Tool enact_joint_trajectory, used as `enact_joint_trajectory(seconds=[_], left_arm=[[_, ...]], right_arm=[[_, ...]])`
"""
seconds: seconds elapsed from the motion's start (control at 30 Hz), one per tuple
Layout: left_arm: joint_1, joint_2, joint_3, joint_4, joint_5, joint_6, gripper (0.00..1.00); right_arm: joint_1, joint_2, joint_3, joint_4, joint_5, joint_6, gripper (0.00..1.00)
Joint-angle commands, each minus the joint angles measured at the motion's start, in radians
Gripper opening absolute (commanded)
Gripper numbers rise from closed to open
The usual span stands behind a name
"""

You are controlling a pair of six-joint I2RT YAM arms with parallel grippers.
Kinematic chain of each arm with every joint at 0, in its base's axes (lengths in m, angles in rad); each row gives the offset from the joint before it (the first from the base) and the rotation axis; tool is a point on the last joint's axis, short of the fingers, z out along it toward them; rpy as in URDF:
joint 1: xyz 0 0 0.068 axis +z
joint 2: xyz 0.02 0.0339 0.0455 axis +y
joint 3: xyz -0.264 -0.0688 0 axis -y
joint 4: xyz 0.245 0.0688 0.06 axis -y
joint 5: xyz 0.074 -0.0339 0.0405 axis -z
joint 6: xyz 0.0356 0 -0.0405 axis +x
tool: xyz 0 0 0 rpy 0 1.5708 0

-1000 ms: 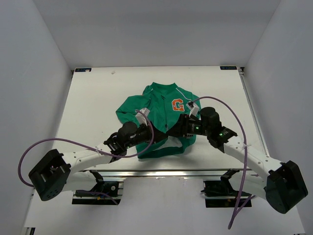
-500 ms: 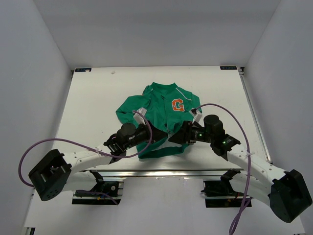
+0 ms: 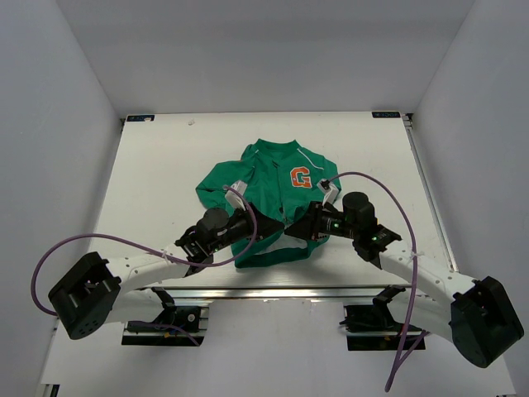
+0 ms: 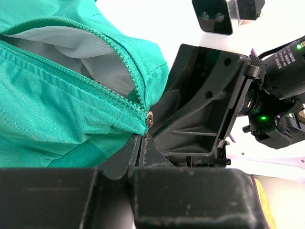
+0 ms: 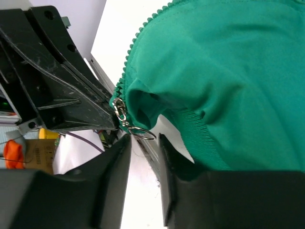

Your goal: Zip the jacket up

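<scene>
The jacket (image 3: 277,186) reads an orange "G" (image 3: 301,177). Near the desk's near edge, my left gripper (image 3: 268,228) pinches its hem. My right gripper (image 3: 293,229) is nearly closed at the zip pull (image 5: 140,133), grip unclear. Both have barely moved.

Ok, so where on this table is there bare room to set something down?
Bare white tabletop lies left of the small green zip-front jacket, right of it toward the table's edge, and in a strip beyond the collar. It's crowded at the near hem, where the left claw and right claw meet.
</scene>
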Motion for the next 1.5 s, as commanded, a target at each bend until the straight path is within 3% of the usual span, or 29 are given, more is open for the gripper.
enact_joint_trajectory(seconds=[0.0, 0.27, 0.33, 0.4, 0.63, 0.97, 1.13, 1.47], left_arm=[[-0.004, -0.011, -0.007, 0.035, 0.009, -0.004, 0.0], [-0.004, -0.008, -0.006, 0.027, 0.011, 0.004, 0.0], [-0.004, -0.01, -0.006, 0.028, 0.012, 0.004, 0.0], [-0.005, -0.014, -0.009, 0.036, 0.017, 0.002, 0.0], [-0.004, -0.023, -0.009, 0.033, 0.018, 0.01, 0.0], [-0.004, -0.02, -0.006, 0.013, 0.001, 0.013, 0.0], [-0.004, -0.017, -0.001, -0.007, -0.006, 0.024, 0.0], [-0.004, 0.007, 0.034, -0.088, 0.02, 0.065, 0.0]], right_arm=[[0.0, -0.007, 0.006, 0.065, -0.021, -0.003, 0.34], [-0.002, -0.019, -0.003, 0.089, -0.037, -0.006, 0.3], [0.0, -0.017, -0.005, 0.095, -0.038, -0.009, 0.32], [0.0, -0.014, -0.003, 0.092, -0.038, -0.015, 0.41], [0.0, -0.004, 0.0, 0.105, -0.038, -0.029, 0.43], [0.0, -0.031, 0.0, 0.076, -0.046, -0.028, 0.1], [0.0, -0.065, -0.008, 0.042, -0.027, -0.025, 0.01], [0.0, -0.093, 0.062, -0.096, 0.08, -0.114, 0.0]])
